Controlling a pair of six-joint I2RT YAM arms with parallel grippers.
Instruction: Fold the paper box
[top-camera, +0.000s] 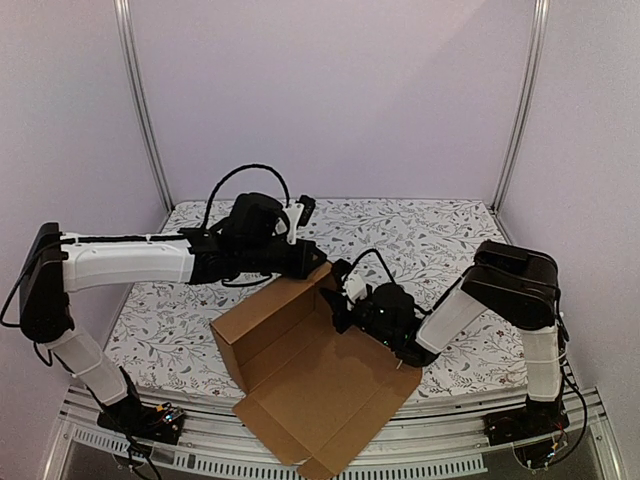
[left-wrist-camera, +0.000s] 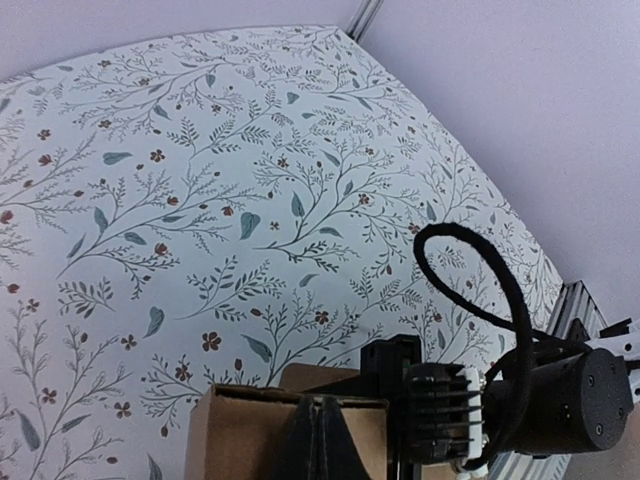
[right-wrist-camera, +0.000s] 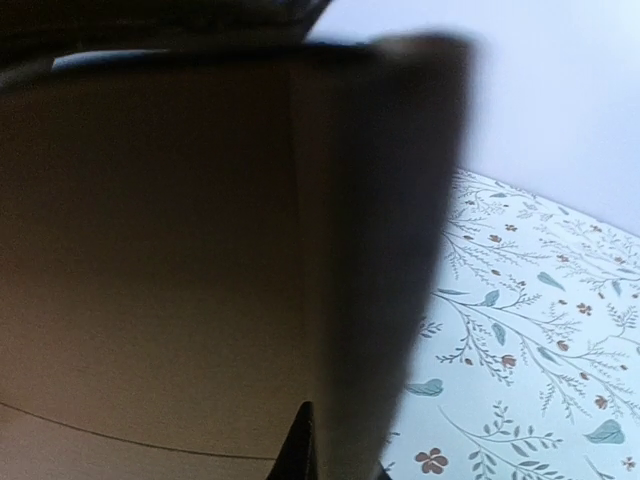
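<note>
The paper box is a brown cardboard sheet lying near the table's front, with its far and left walls raised and its near panel flat. My left gripper is at the box's far corner. In the left wrist view its fingers are shut together against the top of a raised cardboard wall. My right gripper is at the box's right far corner. In the right wrist view cardboard fills the left and middle of the frame, and a flap edge runs between the fingertips.
A floral tablecloth covers the table. Metal frame posts stand at the back corners. A slotted rail runs along the front, and the box's near flap overhangs it. The right arm's wrist is close beside my left gripper.
</note>
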